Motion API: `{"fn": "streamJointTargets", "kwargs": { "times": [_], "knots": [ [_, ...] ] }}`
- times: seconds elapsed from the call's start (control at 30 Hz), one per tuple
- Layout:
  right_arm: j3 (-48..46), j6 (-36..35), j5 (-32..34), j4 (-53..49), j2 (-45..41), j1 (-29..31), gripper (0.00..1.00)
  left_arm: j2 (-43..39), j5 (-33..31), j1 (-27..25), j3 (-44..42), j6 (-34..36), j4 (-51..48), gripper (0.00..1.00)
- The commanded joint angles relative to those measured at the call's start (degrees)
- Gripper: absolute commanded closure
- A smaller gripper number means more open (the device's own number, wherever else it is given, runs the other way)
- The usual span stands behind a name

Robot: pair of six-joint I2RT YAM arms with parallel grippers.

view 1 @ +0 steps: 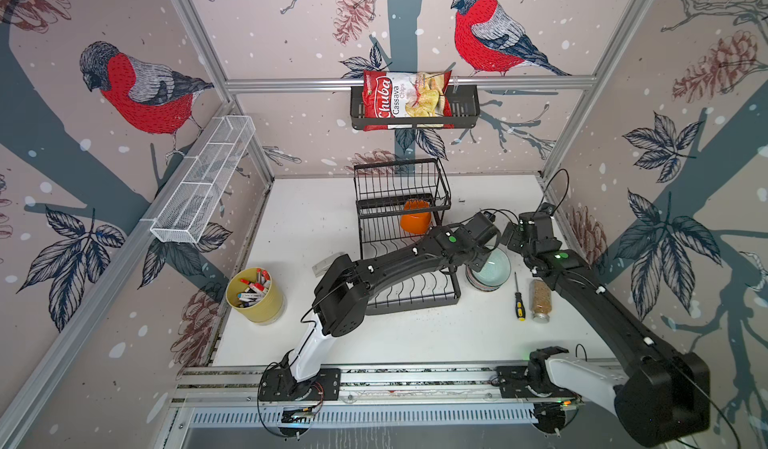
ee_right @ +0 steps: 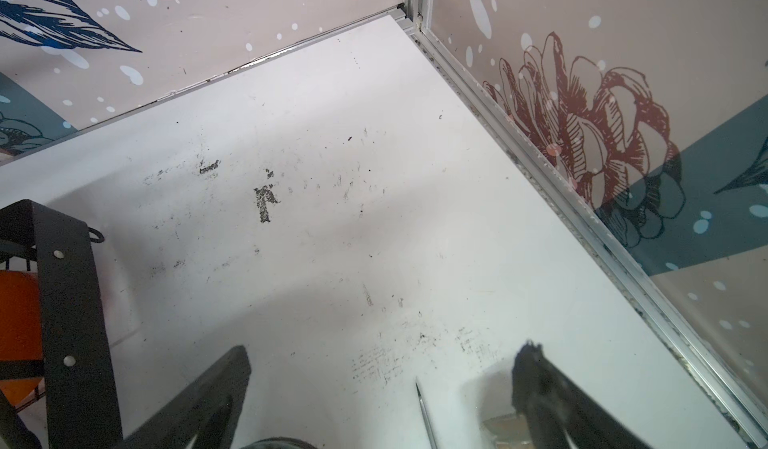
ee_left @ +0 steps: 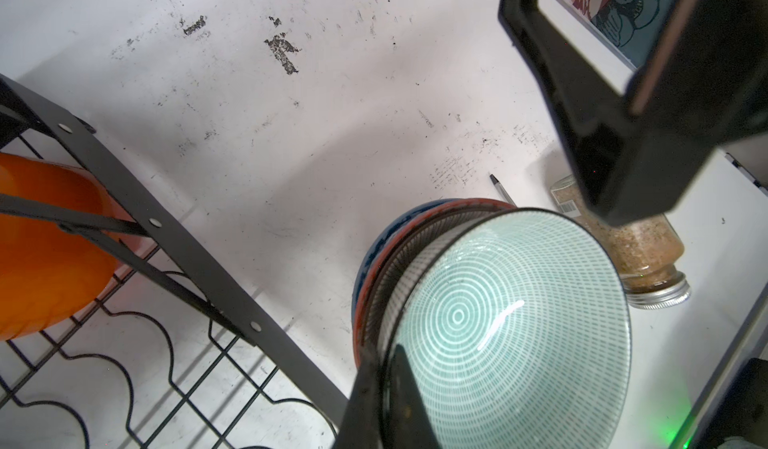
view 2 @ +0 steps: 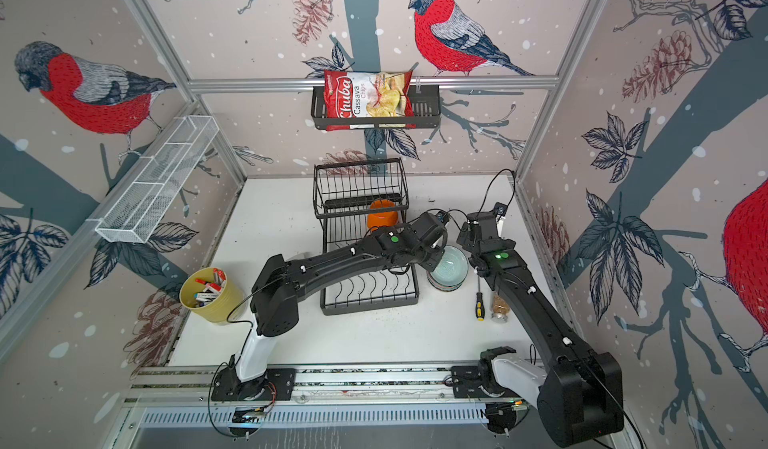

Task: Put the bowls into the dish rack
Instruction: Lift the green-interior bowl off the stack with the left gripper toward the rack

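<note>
Several bowls: a stack of bowls (view 1: pixel 482 287) is set on the white table (view 1: pixel 415 334), just beside the right edge of the dish rack (view 1: pixel 401 202); red, blue and grey rims are seen under the top bowl in the left wrist view.
Top of stack: the mint bowl (ee_left: pixel 511 322), ringed pattern inside, is uppermost (whether it is lifted clear of the bowl below cannot be told).
Left side: the left gripper (ee_left: pixel 384 364) is pressed together on the mint bowl's rim, one finger inside the bowl and one outside; its arm is stretched across the rack's base tray.
Right side: the right gripper (ee_right: pixel 382 380) is held with jaws spread wide and nothing between them, above bare table just behind the stack, near the left gripper but apart from it.
Rack contents: the orange bowl (view 1: pixel 414 219) is already in the rack, tipped on its side on the base tray wires under the raised basket.
Right of stack: a screwdriver (view 1: pixel 518 297) and a spice jar (view 1: pixel 540 299) are laid side by side on the table, partly under the right arm.
Left of table: a yellow cup of pens (view 1: pixel 254 295) is stood well apart from the rack.
Walls: a chips bag (view 1: pixel 405 100) is lodged in a black shelf basket (view 1: pixel 465 110) on the back wall; a white mesh trough (view 1: pixel 203 181) is fixed along the left rail.
</note>
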Motion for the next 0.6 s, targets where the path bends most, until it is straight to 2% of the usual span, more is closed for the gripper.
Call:
{"fn": "streamJointTargets", "kwargs": {
  "times": [0.0, 0.57],
  "knots": [
    [0.0, -0.2, 0.3, 1.1, -0.3, -0.1, 0.01, -1.1, 1.7, -0.2, 0.3, 0.3, 2.7, 1.0],
    [2.0, -0.8, -1.6, 1.3, -0.9, -0.3, 0.01, -5.5, 3.1, 1.2, -3.2, -0.1, 5.2, 1.0]
  ]
}}
